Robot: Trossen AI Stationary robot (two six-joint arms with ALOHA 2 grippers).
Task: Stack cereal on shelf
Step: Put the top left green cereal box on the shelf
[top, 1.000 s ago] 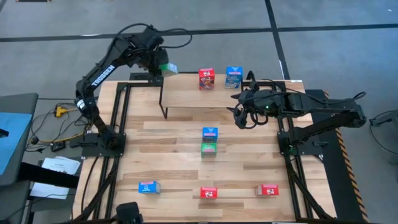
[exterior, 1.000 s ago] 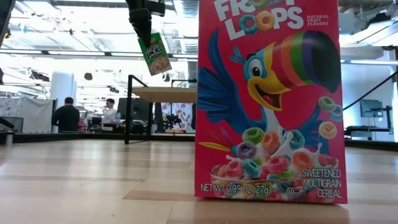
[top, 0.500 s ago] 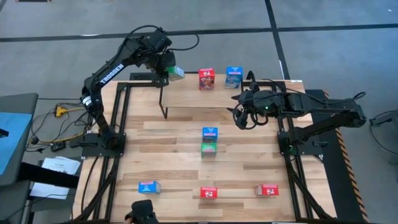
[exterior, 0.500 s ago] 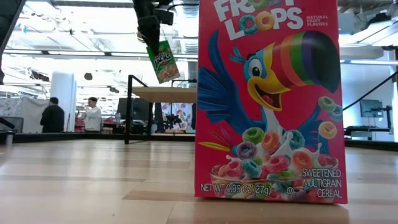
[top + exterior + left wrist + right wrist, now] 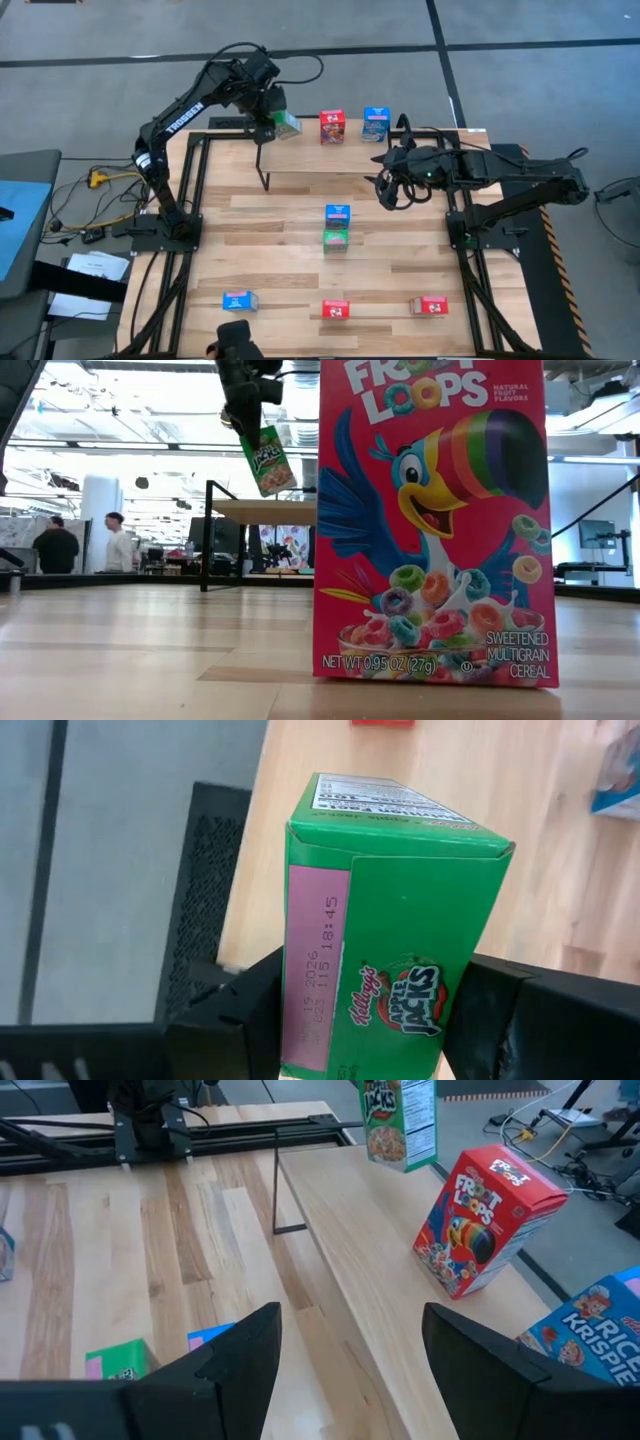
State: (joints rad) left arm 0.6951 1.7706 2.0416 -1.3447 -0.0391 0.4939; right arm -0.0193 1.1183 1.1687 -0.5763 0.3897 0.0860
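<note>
My left gripper (image 5: pixel 272 112) is shut on a green cereal box (image 5: pixel 287 123), which hangs over the left end of the shelf (image 5: pixel 350 155), a light-wood board on black legs at the table's far side. In the low view the box (image 5: pixel 270 460) hangs tilted above the shelf (image 5: pixel 265 511). A red box (image 5: pixel 332 127) and a blue box (image 5: pixel 376 123) stand on the shelf. My right gripper (image 5: pixel 385 190) hovers open by the shelf's right end, holding nothing. My left gripper pinches the green box between its two fingers (image 5: pixel 235 1015), one on each broad face (image 5: pixel 310 1010), at the upper end by the logo. The fingers slant down from the far left. The box hangs tilted below them, clear of the shelf.
A blue box (image 5: pixel 338 212) lies against a green one (image 5: pixel 336 237) at the table's middle. Near the front edge lie a blue box (image 5: pixel 240 300) and two red ones (image 5: pixel 336 310) (image 5: pixel 430 305); one red box (image 5: pixel 430 520) fills the low view. People stand in the room behind.
My left gripper has moved toward the table's right and down toward the shelf's left end, carrying the green box, which has stayed hanging tilted below it. My right arm has kept still.
</note>
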